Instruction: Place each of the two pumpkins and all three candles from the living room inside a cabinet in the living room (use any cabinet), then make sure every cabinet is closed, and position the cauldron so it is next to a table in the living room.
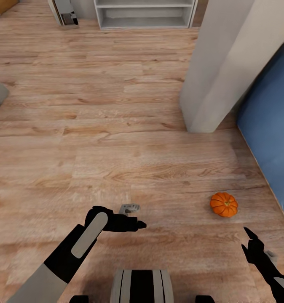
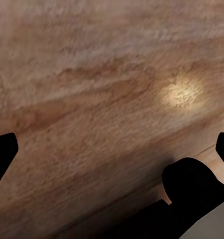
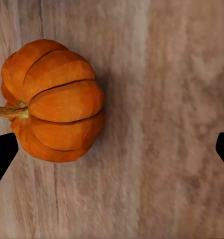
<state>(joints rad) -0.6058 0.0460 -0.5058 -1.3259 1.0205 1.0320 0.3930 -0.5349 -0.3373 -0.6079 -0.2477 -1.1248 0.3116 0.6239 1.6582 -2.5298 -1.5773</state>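
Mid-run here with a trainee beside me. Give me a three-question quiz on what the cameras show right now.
1. True or false: the pumpkin is held in a tool.
2. Which tool is nearer the pumpkin: A) left tool B) right tool?
3. Fill in: the pumpkin rests on the wooden ____.

Key: 1 false, it sits free on the boards with the right tool's open fingertips apart from it; 2 B; 3 floor.
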